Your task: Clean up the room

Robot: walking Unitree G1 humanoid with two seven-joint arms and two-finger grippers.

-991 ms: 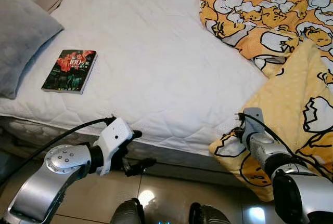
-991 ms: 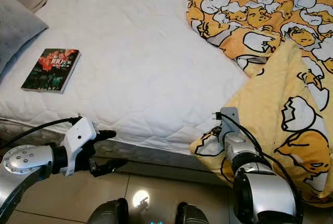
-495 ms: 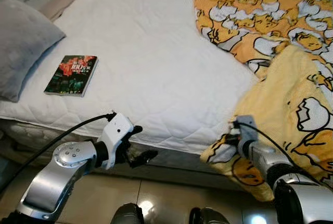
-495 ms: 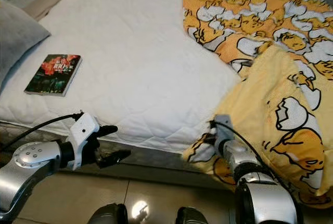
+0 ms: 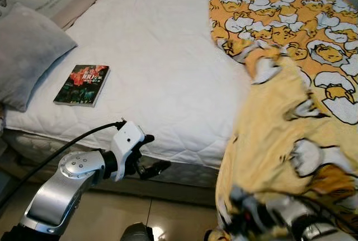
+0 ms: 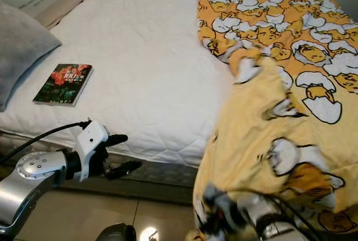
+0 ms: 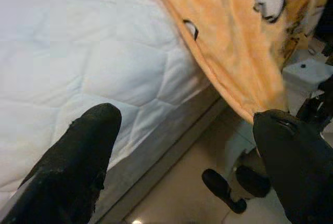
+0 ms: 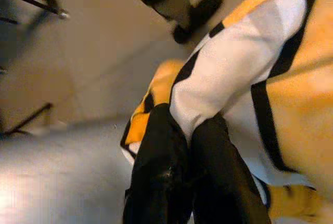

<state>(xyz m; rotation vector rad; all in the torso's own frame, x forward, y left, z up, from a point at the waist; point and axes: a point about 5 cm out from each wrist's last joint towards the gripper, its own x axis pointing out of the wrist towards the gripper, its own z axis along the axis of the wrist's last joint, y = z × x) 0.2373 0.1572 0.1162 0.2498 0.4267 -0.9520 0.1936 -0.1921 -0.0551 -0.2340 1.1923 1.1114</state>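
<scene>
The book (image 5: 82, 78) on the bed, up beyond the left gripper (image 5: 150, 152), shows "100" on its cover; the rest is unreadable.

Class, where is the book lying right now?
In the left eye view the book lies flat on the white mattress, on the robot's left, just beside the grey pillow and near the bed's front edge.

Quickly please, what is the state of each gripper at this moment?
Left gripper: open, holding nothing, beside the bed edge.
Right gripper: shut on the yellow blanket.
</scene>
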